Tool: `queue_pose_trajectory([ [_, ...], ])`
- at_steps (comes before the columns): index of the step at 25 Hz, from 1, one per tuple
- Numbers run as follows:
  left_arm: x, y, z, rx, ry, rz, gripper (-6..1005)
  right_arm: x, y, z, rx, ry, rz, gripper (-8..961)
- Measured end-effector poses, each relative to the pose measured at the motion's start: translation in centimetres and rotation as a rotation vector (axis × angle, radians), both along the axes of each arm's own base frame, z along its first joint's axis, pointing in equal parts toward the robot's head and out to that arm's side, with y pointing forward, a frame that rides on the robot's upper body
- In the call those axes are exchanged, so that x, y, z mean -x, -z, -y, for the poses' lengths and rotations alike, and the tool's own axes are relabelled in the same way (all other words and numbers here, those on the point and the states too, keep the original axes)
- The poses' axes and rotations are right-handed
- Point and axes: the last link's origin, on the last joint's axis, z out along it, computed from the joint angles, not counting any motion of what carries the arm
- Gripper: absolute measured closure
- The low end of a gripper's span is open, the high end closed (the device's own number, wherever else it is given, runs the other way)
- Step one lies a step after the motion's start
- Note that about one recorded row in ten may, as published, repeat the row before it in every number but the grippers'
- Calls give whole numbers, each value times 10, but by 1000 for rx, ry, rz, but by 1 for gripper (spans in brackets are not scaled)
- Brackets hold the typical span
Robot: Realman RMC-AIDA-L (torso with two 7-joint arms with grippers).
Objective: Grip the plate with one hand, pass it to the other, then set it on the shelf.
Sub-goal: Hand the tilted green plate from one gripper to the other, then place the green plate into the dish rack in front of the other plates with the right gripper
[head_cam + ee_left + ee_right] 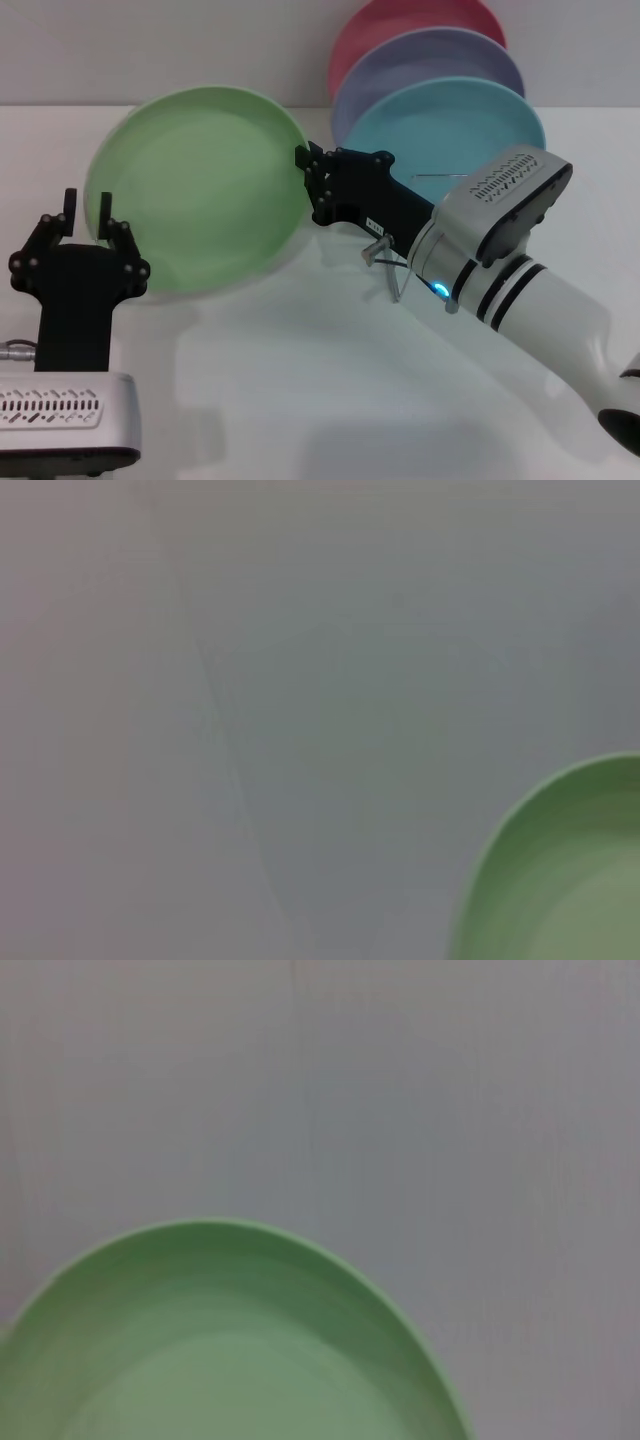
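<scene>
Handover is what we judge to be in hand. From the head view we see the plate (195,190) held up off the table (330,400), tilted so its hollow faces us, with the right gripper (312,185) clamped on its right rim. Our left gripper (85,222) stands at the plate's lower left edge, fingers apart by a moderate gap; one finger overlaps the rim, but we cannot tell whether it touches. Behind the right arm stand a turquoise plate (450,125), a lavender plate (430,65) and a pink plate (410,25), upright in a row; only a few wires of the shelf (385,255) show below the arm.

In the left wrist view we see just an arc of the plate (560,880) against a plain surface.

In the right wrist view the plate (240,1350) fills the lower part, no fingers visible.

Next, we think, the left fingers will open while the right keeps hold and carries the plate toward the shelf.
</scene>
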Motion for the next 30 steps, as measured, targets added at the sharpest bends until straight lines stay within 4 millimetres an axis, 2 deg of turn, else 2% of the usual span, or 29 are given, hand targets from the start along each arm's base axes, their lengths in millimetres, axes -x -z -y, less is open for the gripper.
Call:
queue_pose_trajectory([
  [6,0,1,-1,6,6,2,832,1,0,-1,-14,-7,8,935],
  [8,-1,-2,-1,-3,12,26,702,2,-1,-1,-16,-6,6,935],
  [13,-1,-13,3,-67,53,111,622,3,-2,-3,-24,-6,2,936],
  [17,0,-30,9,-147,125,184,437,6,-8,-5,-65,-27,-11,937],
  [24,26,-61,15,-188,291,361,194,12,-27,12,-181,-147,-108,936],
  [26,42,-67,16,-199,345,407,194,10,-35,21,-225,-177,-153,933],
  [30,54,-71,15,-230,343,439,194,-5,-55,42,-343,-191,-226,926],
])
